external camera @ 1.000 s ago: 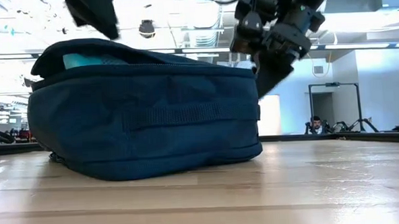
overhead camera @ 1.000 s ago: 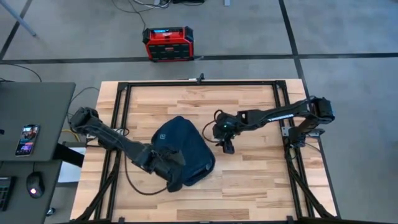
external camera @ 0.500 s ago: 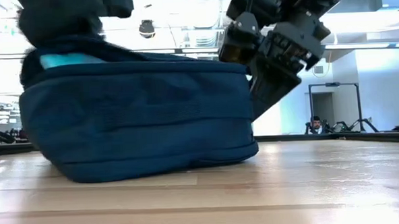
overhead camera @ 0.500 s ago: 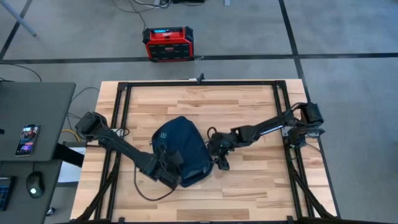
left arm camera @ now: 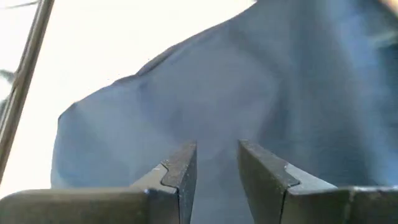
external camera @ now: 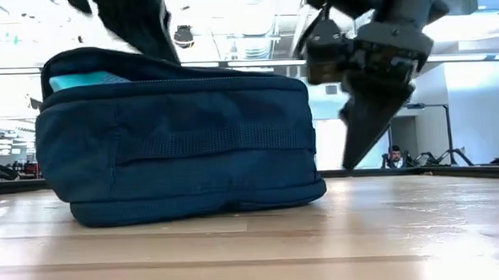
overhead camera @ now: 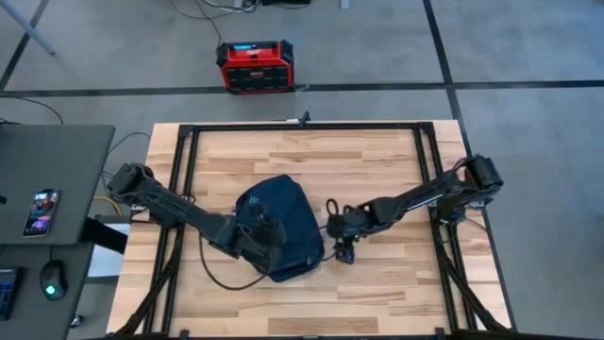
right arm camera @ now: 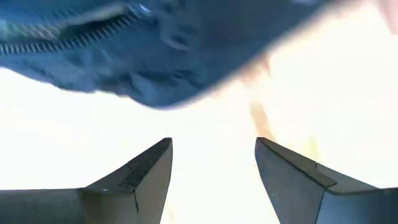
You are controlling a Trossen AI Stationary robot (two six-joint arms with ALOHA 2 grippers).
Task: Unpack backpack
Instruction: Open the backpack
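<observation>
1. Backpack (overhead camera: 281, 229) contents mostly hidden; only a pale teal strip shows under the top flap in the low view.
2. Bare worktop (overhead camera: 311, 161) all around, widest on the right side.
3. Left gripper (overhead camera: 262, 229) over the backpack top, fingers (left arm camera: 181, 171) narrowly parted, holding nothing.
4. Right gripper (overhead camera: 343, 250) just beside the backpack, fingers (right arm camera: 143, 168) wide apart, empty.
</observation>
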